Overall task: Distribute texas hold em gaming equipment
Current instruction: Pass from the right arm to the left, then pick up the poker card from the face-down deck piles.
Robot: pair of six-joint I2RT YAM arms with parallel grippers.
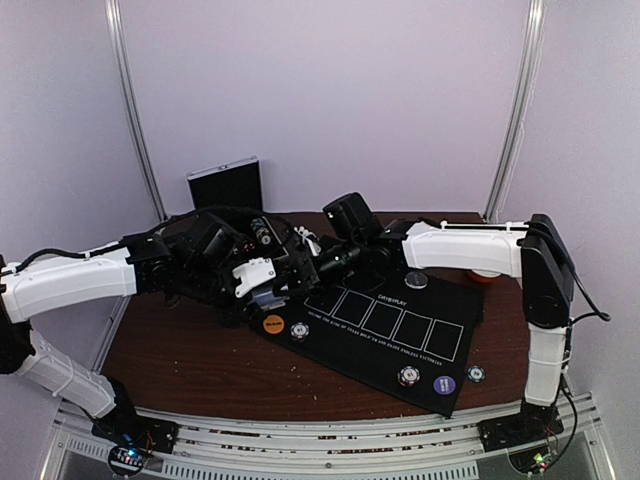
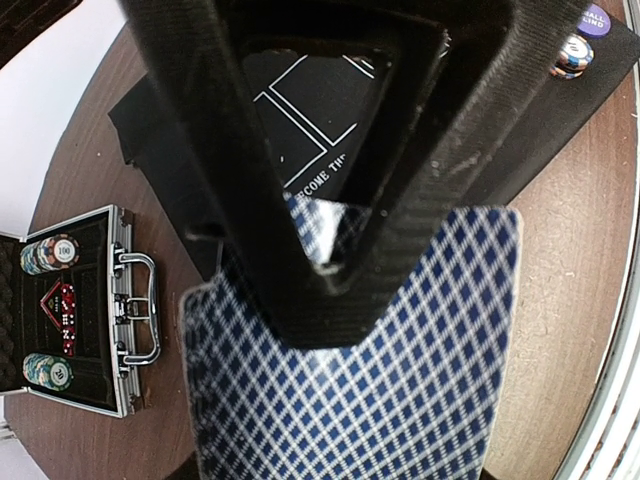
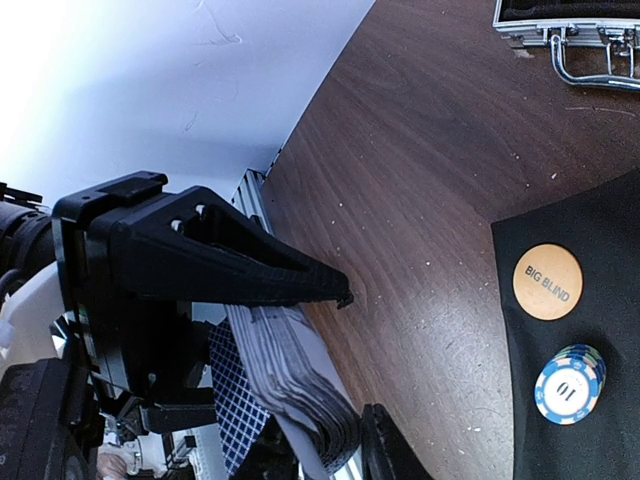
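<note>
Brown tabletop (image 1: 190, 360) is lying below; over a corner of the mat (image 1: 345, 350) the left gripper (image 2: 325, 285) is pinching the deck of cards (image 2: 400, 400), light, slick, bendy, probably best peeled singly by an edge; whether the right gripper (image 1: 320, 262) is gaping I cannot tell

Counter (image 1: 190, 350): dark brown wood grain.
Mat (image 1: 372, 358): black, lying askew on the counter's right half; five white-outlined rectangles in a row, with a line of white lettering below them.
Case (image 2: 112, 330): aluminium-edged, open, black foam lining, silver handle facing the mat; near the mat's corner, not touching.
Bowl (image 1: 487, 272): only an orange sliver shows, past the mat's far right corner.
Walls (image 1: 330, 100): plain white panels.
Rails (image 1: 330, 440): aluminium, along the near edge.
</note>
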